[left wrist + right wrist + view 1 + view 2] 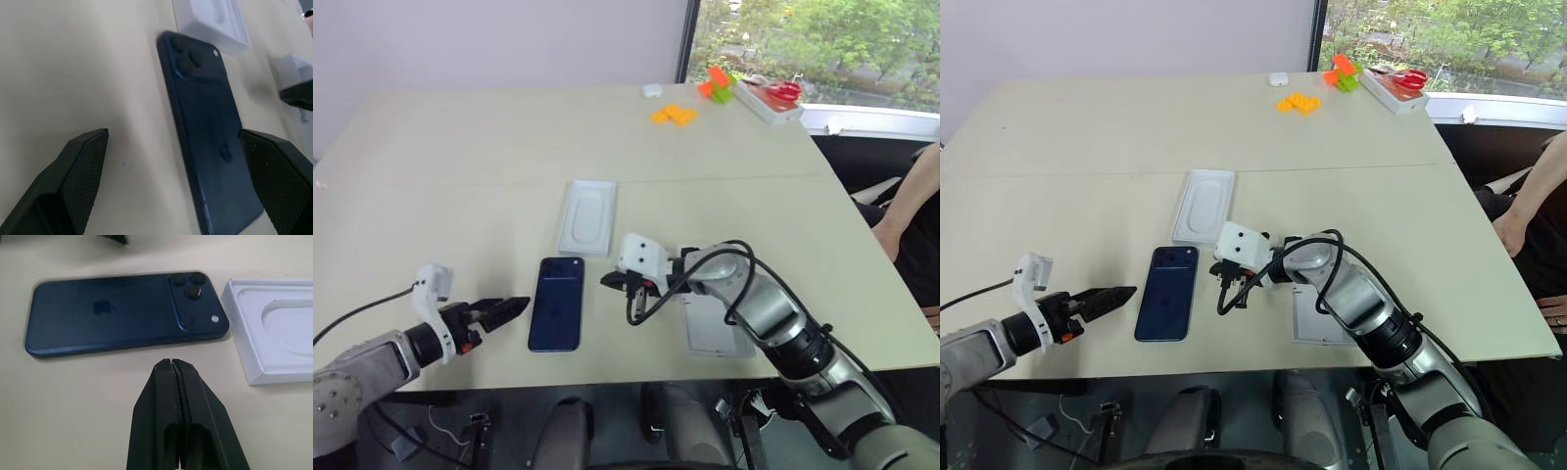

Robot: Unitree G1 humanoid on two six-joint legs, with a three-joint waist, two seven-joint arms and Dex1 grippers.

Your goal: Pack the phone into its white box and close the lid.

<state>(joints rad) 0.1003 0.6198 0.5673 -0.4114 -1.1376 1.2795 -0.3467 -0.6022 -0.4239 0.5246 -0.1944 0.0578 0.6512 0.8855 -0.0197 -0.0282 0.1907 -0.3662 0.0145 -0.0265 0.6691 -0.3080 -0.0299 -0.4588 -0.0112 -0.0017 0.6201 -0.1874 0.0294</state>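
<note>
The phone lies flat, camera side up, on the bench, just below a white insert with an oval hollow. The left gripper hovers just left of it with fingers spread wide, holding nothing; the right gripper, fingers pressed together and empty, sits just right of it. A white piece, probably the box or lid, lies partly hidden under the right arm.
</note>
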